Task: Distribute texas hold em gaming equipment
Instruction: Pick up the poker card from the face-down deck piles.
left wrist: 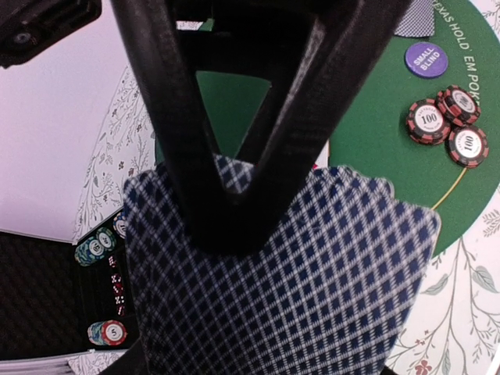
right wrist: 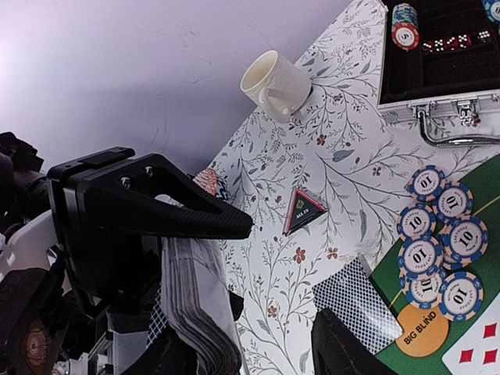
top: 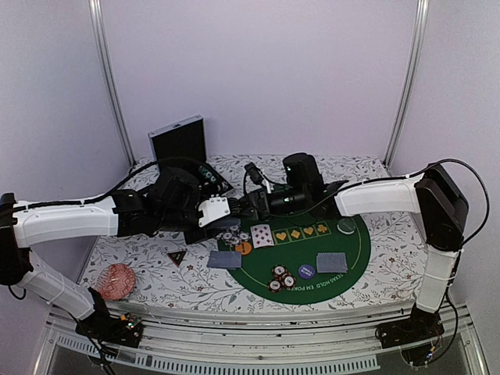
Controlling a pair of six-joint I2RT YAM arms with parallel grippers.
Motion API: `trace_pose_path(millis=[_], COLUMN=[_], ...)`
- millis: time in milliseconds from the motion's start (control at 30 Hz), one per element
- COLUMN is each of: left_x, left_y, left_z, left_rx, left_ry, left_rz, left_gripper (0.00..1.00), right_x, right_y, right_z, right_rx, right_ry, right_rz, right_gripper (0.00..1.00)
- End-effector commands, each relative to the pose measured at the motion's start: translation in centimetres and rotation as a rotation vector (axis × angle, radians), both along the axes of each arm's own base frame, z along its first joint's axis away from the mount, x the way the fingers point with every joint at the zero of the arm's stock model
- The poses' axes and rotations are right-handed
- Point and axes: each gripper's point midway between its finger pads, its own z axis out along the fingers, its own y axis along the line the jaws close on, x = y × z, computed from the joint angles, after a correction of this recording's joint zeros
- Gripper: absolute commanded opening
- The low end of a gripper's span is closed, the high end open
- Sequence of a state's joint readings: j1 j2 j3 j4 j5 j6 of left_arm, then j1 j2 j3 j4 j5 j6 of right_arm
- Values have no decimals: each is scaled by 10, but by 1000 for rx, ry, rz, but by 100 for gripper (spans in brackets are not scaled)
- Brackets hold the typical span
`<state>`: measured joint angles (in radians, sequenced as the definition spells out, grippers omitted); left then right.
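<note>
My left gripper (top: 226,211) is shut on a deck of blue-grey-backed cards (left wrist: 297,281), held above the mat's left edge. My right gripper (top: 242,205) is open, and the deck's edge (right wrist: 195,297) lies by its left finger. Face-down cards (top: 225,259) lie at the mat's left edge and more (top: 331,263) at the right. Blue chips (right wrist: 437,250) sit by the orange button (right wrist: 422,330). Red chips (left wrist: 445,125) sit near the purple button (left wrist: 426,59). The pale-green button (top: 346,226) is far right. The black triangular marker (right wrist: 303,209) lies left of the mat.
The green poker mat (top: 312,250) has a face-up card (top: 262,235) on it. An open case (right wrist: 437,70) with chips stands at the back left. A cream mug (right wrist: 277,84) lies beside it. A red patterned round object (top: 117,281) sits near the front left edge.
</note>
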<state>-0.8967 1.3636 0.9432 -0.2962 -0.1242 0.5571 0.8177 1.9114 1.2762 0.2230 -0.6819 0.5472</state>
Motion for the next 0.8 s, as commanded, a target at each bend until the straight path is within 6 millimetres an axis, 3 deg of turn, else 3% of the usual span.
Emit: trace_pose_path(millis=[0,433,767], left_x=[0,0,0], left_y=[-9,-10,-10], left_z=[17,18,16], left_rx=[-49,-49,-47], left_ry=[-38,-39,-35], left_rz=[-23,-25,-25], left_gripper=[53,53,53], right_x=[4,-2,-5], right_y=[-10,-14,-17], right_z=[10,21,28], right_rx=[-26,-32,-37], right_ry=[-31,-49,-56], right_rz=[-44,-32,-25], right_gripper=[48,22,20])
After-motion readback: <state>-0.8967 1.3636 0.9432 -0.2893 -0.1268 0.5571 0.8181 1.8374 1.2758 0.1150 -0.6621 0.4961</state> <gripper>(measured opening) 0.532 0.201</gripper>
